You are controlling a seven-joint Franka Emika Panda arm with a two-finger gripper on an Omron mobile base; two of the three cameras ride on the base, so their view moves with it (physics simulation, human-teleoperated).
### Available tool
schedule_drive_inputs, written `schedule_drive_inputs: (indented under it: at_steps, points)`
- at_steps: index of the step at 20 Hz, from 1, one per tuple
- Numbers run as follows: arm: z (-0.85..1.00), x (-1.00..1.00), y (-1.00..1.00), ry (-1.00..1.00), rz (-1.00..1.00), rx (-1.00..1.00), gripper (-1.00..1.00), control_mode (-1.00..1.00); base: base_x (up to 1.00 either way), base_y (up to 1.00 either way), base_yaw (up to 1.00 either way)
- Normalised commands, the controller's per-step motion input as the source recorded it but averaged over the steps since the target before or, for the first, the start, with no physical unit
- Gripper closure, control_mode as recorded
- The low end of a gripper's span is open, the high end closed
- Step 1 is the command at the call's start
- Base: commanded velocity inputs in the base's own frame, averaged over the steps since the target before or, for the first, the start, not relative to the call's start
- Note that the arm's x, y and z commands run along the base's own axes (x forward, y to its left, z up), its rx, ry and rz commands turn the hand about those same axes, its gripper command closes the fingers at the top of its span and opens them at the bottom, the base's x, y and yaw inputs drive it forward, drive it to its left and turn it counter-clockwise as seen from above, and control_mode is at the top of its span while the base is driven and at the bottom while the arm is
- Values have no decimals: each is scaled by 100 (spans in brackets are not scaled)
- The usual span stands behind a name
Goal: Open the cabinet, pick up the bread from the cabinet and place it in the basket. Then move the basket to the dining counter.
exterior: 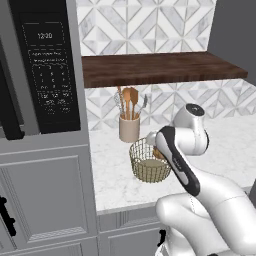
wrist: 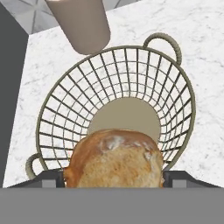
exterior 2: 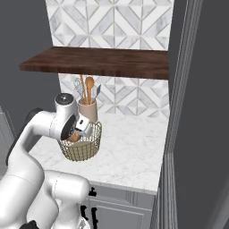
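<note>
Hand view: the gripper (wrist: 114, 178), spread wide, clasps the lumpy golden-brown bread (wrist: 114, 162) over the brass wire basket (wrist: 57, 105)

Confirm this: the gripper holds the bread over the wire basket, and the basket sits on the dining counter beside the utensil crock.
One thing is wrong: the basket stands on the marble worktop against the patterned tiles, not the dining counter, as the left base view shows. The rest holds: the gripper holds the bread over the basket, beside the utensil crock.
</note>
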Motion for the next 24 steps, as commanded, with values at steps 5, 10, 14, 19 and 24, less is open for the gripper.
schedule_drive_inputs:
  at_steps: [5,10,14,19,24]
  points:
    - [-4,0,0,7,0,0,100,-100,0,0,0]
    - [-7,8,0,7,0,0,100,-100,0,0,0]
    - [-15,12,0,2,0,0,100,-100,0,0,0]
    - [-13,9,0,0,0,0,100,-100,0,0,0]
    - [-9,6,0,0,0,0,100,-100,0,0,0]
